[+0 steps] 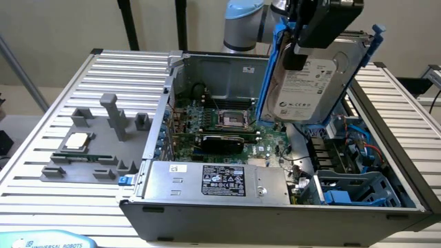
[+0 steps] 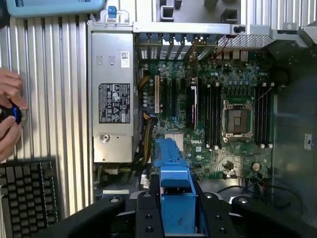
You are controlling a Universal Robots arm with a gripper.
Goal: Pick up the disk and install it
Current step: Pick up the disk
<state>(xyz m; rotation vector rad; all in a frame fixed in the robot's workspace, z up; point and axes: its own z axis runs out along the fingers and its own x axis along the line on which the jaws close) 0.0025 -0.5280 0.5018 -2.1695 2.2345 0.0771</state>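
The disk [image 1: 313, 93] hangs on edge above the open computer case [image 1: 276, 209], its white label facing the camera and its blue carrier bracket [image 1: 267, 72] along both sides. My gripper [image 1: 298, 59] comes down from above and is shut on the disk. The wrist view has the blue carrier [image 2: 173, 188] clamped between my black fingers [image 2: 147, 215], looking down on the motherboard [image 2: 223, 124]. The disk is over the board's part at the exterior view's right.
Inside the case are a silver power supply with a black label [image 1: 217, 181] and a blue drive cage [image 1: 355, 188]. A grey fixture [image 1: 90, 150] holds a small square chip [image 1: 76, 139]. A person's hand [image 2: 9, 119] and a keyboard [image 2: 27, 193] are beside the case.
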